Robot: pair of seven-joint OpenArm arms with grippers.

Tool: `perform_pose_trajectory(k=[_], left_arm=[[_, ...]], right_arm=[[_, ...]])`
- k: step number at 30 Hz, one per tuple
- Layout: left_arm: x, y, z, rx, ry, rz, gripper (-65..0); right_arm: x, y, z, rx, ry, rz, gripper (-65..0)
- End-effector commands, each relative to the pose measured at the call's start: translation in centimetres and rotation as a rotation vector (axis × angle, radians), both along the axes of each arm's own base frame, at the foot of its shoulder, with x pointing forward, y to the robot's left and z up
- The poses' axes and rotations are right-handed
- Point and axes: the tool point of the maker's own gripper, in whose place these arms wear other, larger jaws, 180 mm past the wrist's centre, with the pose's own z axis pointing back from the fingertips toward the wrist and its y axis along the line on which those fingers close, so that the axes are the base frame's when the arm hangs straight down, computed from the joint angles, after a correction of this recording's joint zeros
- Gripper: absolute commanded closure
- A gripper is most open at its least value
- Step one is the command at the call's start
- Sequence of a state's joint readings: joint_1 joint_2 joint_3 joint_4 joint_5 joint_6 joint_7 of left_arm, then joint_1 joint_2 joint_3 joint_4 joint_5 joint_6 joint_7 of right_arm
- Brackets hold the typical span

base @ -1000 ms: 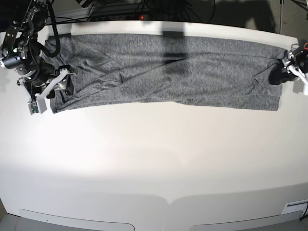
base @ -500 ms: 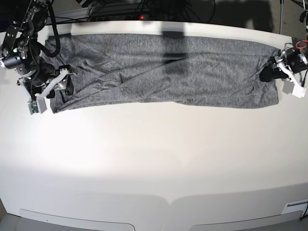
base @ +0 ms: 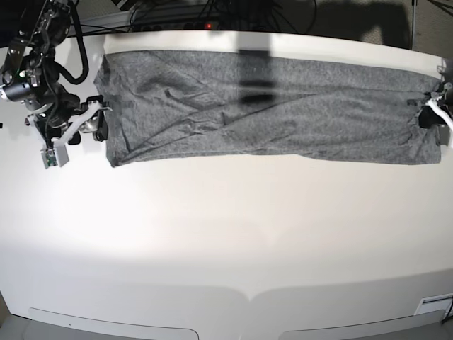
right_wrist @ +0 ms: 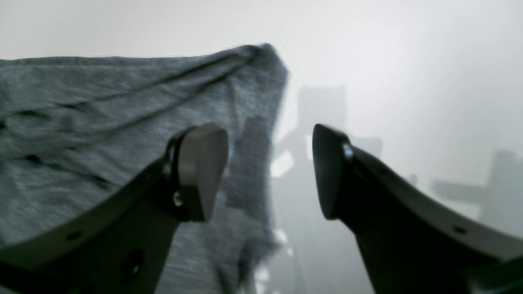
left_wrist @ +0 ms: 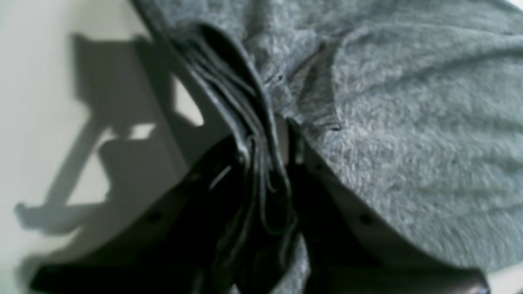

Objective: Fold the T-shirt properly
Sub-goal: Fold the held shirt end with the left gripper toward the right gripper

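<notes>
Pinching a bunched fold at the T-shirt's (base: 269, 106) edge, the left claw (left_wrist: 282, 139) has closed within the last second and dragged the whole cloth along the far side of the table (base: 226, 234), so its other end has slid clear of the right claw (right_wrist: 269, 171). That claw stands spread and empty just beside the shirt's edge. The pull seems meant to stretch the shirt flat; it is already folded lengthwise into a long strip.
</notes>
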State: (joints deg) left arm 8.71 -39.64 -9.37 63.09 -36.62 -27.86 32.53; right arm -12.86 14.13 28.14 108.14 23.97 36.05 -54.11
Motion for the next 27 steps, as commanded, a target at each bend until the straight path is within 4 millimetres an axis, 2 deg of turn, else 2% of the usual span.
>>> perform_pose_trajectory(k=[1, 8, 10, 12, 15, 19, 23, 27], left_arm=[[-2.0, 3.3, -0.6, 0.142, 0.115, 0.022, 0.0], [-2.5, 8.3, 1.0, 0.323, 0.151, 0.177, 0.0], [-2.5, 8.6, 1.8, 0.358, 0.176, 0.212, 0.0], [-2.0, 7.9, 2.8, 0.374, 0.19, 0.211, 0.0], [-0.4, 5.3, 4.7, 0.352, 0.148, 0.187, 0.0], [1.3, -0.6, 7.0, 0.285, 0.024, 0.097, 0.0], [1.4, -7.5, 8.1, 0.17, -0.073, 0.024, 0.0], [0.5, -12.1, 8.3, 0.061, -0.119, 0.015, 0.0]], right_arm=[[0.7, -0.2, 1.3, -0.016, -0.047, 0.015, -36.4], [0.7, -0.2, 1.3, -0.016, -0.047, 0.014, -36.4], [0.7, -0.2, 1.3, -0.016, -0.047, 0.015, -36.4], [0.7, -0.2, 1.3, -0.015, -0.048, 0.014, -36.4], [0.7, -0.1, 1.3, -0.012, -0.05, 0.016, -36.4], [0.7, -0.1, 1.3, -0.013, -0.049, 0.018, -36.4], [0.7, -0.1, 1.3, -0.012, -0.049, 0.018, -36.4], [0.7, -0.1, 1.3, -0.013, -0.05, 0.018, -36.4]])
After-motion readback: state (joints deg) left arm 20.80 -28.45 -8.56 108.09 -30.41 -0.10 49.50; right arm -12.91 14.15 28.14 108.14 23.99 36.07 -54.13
